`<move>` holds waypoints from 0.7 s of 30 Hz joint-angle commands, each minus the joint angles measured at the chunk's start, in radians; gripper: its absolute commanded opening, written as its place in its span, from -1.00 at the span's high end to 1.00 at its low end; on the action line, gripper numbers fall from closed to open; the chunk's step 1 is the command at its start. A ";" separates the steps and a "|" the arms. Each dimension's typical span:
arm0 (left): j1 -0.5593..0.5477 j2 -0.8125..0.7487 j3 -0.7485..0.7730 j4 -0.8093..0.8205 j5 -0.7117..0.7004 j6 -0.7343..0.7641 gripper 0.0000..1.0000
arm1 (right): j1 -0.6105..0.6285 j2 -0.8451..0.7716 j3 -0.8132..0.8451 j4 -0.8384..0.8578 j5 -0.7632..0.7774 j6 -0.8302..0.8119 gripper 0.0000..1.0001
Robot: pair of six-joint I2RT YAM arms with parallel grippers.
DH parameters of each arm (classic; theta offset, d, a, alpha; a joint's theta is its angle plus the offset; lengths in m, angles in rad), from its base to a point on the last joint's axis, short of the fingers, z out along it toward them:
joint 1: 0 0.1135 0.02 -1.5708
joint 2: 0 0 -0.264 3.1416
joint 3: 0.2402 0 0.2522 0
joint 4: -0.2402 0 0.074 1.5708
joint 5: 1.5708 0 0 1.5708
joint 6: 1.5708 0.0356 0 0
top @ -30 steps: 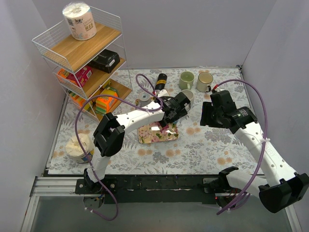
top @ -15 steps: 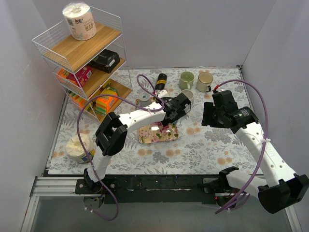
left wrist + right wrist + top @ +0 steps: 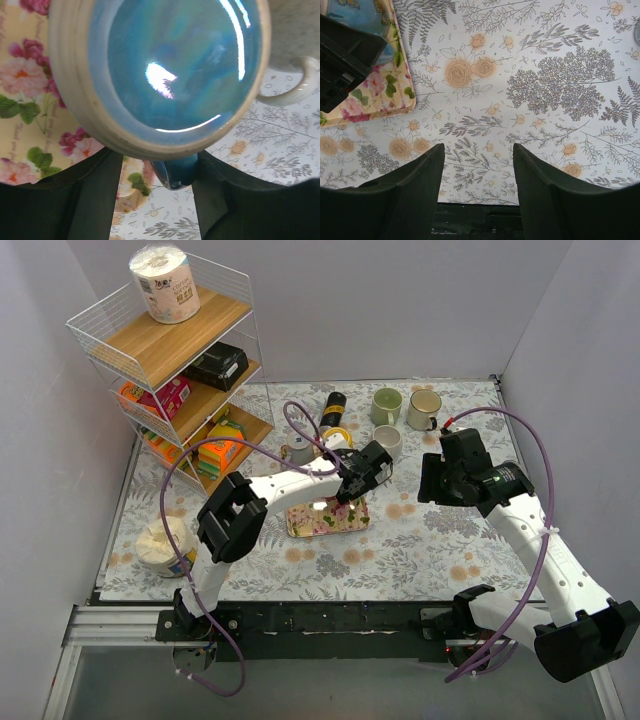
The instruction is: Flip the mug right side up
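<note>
I'm working over the grey-and-orange flowered cloth (image 3: pixel 420 540) on the table, and the job sits at the right end of the rectangular cream tray with pink roses (image 3: pixel 312 523). The glossy blue mug with a cream foot ring (image 3: pixel 175 65) is there, upside down as far as I can judge, its base turned straight at my left wrist camera. Its blue glazed handle (image 3: pixel 176 172) hangs between the jaws of my left gripper (image 3: pixel 157 170). They stand part open, with a strip of tray showing between one finger and the handle.

I read this as the grasp before the turn. I'd want the handle seated deep and square between the pads before squeezing. Then I'd lift a little so the rim clears the tray's lip, roll the wrist until the mouth faces up, and set the base down flat. A glazed handle looks slippery, so I'd turn slowly. The speckled white mug (image 3: pixel 295 30) stands just beside, so I'd swing away from it. My right gripper (image 3: pixel 479 165) hangs over the cloth near the tray's corner, jaws apart and holding nothing.

From above, the left arm's head covers the mug, so I can't check its tilt there. The wrist view crops its base at the top and hides its mouth. I can't tell whether it rests on the tray, or whether the other finger actually touches the handle
</note>
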 commanded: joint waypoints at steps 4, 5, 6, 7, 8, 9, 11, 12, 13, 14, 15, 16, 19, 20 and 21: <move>0.009 -0.120 -0.074 -0.018 -0.073 -0.175 0.11 | -0.006 -0.011 -0.005 0.028 -0.019 -0.001 -0.26; 0.009 -0.121 -0.072 -0.020 -0.079 -0.170 0.14 | -0.006 -0.009 -0.005 0.030 -0.026 -0.001 -0.26; 0.009 -0.126 -0.072 -0.022 -0.079 -0.167 0.16 | -0.006 -0.005 -0.005 0.030 -0.027 0.000 -0.25; 0.009 -0.126 -0.072 -0.025 -0.078 -0.166 0.16 | -0.006 -0.006 -0.007 0.031 -0.029 0.000 -0.25; 0.009 -0.129 -0.068 -0.025 -0.084 -0.163 0.16 | -0.006 -0.005 -0.007 0.031 -0.030 0.000 -0.25; 0.010 -0.129 -0.064 -0.029 -0.086 -0.155 0.12 | -0.007 -0.005 -0.007 0.033 -0.032 0.000 -0.25; 0.009 -0.128 -0.048 -0.034 -0.092 -0.143 0.09 | -0.007 -0.005 -0.010 0.033 -0.033 0.000 -0.25; 0.010 -0.126 -0.043 -0.041 -0.099 -0.137 0.09 | -0.006 -0.005 -0.010 0.033 -0.035 0.000 -0.25; 0.009 -0.128 -0.037 -0.046 -0.102 -0.126 0.08 | -0.006 -0.005 -0.011 0.031 -0.033 0.000 -0.24; 0.010 -0.126 -0.031 -0.046 -0.106 -0.115 0.07 | -0.006 -0.006 -0.014 0.034 -0.036 0.002 -0.24; 0.009 -0.126 -0.025 -0.042 -0.107 -0.106 0.05 | -0.007 -0.006 -0.016 0.034 -0.036 0.002 -0.24; 0.010 -0.125 -0.022 -0.037 -0.104 -0.088 0.04 | -0.007 -0.005 -0.017 0.036 -0.038 0.003 -0.24; 0.010 -0.114 -0.011 -0.028 -0.092 -0.060 0.03 | -0.006 -0.005 -0.020 0.039 -0.042 0.004 -0.23; 0.010 -0.109 -0.006 -0.028 -0.089 -0.054 0.04 | -0.006 -0.005 -0.020 0.039 -0.042 0.004 -0.23; 0.010 -0.103 0.000 -0.031 -0.084 -0.049 0.10 | -0.006 -0.003 -0.020 0.039 -0.044 0.004 -0.23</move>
